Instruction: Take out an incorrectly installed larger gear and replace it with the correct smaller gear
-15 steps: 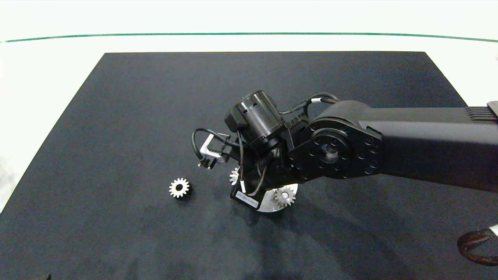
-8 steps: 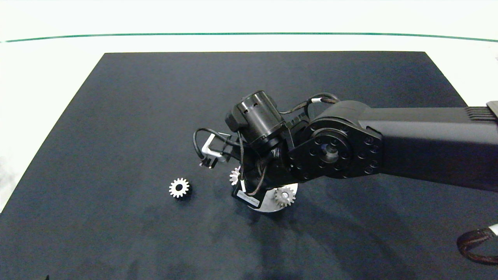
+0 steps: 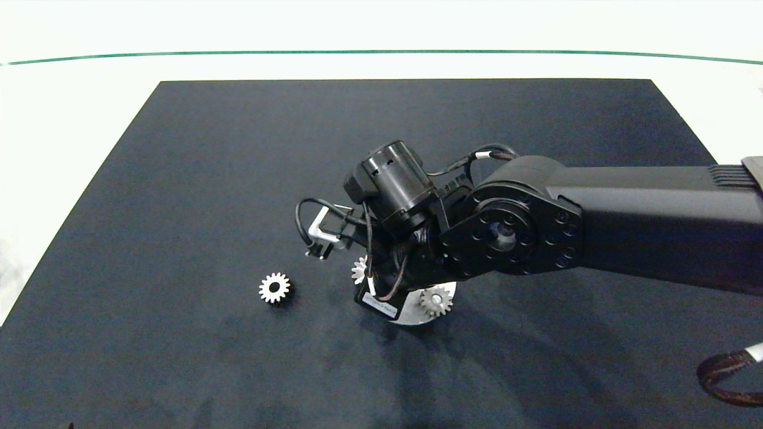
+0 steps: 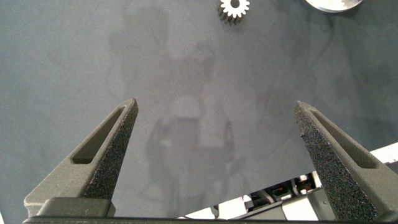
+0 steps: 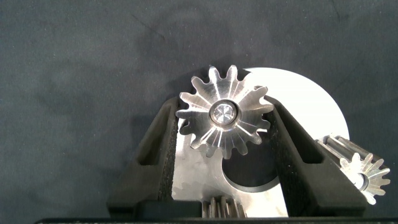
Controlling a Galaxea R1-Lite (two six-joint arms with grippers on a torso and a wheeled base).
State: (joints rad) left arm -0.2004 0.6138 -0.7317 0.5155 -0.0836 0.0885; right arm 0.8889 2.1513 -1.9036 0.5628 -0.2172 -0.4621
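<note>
Far left, high over the black rectangular mat (image 3: 179,179) on the white tabletop (image 3: 59,119): left tool (image 4: 216,104), fingers spread wide, nothing between them, bare mat all around.

Ahead of it, lying flat with round centre hole facing up: the short-toothed silver smaller gear (image 3: 275,288) (image 4: 234,6), alone on open mat, well apart from the mat's edges and from the plate to its right.

Mid-mat, clear of every edge: a round silver metal plate (image 3: 411,316) (image 5: 311,106). At its left rim, seated on a shiny pin, axis upright and flat face up: the star-toothed silver larger gear (image 5: 224,118) (image 3: 358,270), teeth overhanging the plate edge.

Closed in on that gear from both sides, pads against the tooth tips: right tool (image 5: 222,106), pinching it.

Near the plate's right rim, on its own pin: another small silver gear (image 3: 436,301) (image 5: 367,174), apart from the larger gear.

From the right edge, over the plate: the dark right arm (image 3: 626,220).
</note>
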